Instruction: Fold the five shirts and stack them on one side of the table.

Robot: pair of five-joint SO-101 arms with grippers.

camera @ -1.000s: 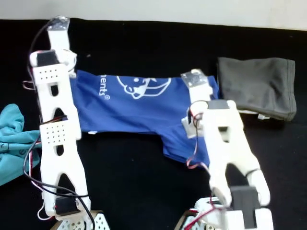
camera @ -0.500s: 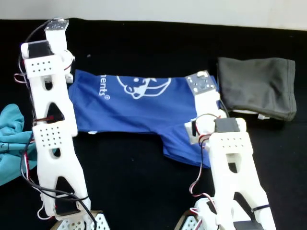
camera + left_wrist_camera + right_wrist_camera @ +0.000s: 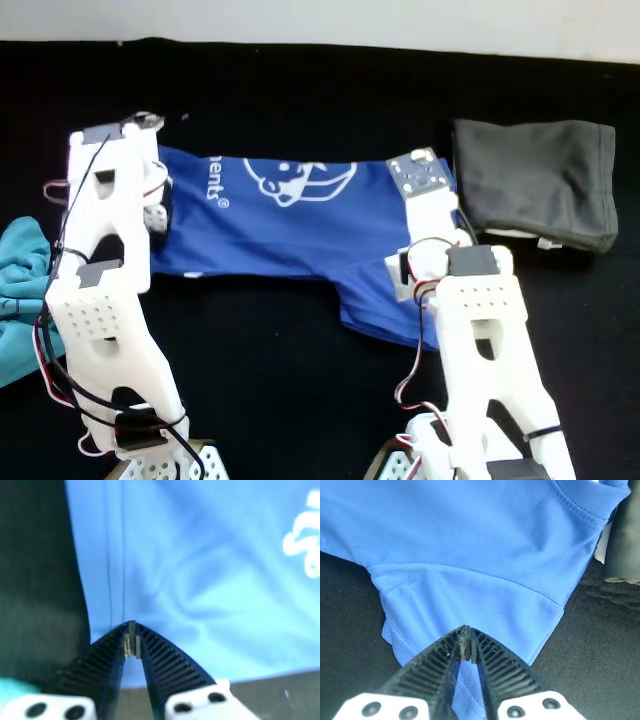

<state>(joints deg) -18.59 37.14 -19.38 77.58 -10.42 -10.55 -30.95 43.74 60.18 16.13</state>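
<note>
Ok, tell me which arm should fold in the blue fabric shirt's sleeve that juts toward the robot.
Right. The right gripper sits shut directly over that sleeve; the left gripper is at the opposite edge of the blue shirt, away from it.

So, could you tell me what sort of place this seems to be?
Probably a robotics lab bench: two white arms side by side at a black table, a blue shirt spread out and a grey shirt folded beside it.

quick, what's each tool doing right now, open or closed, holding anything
left tool: closed, empty, on or just over the blue shirt near its hem.
right tool: closed over the sleeve of that shirt; whether it grips fabric cannot be told.
</note>
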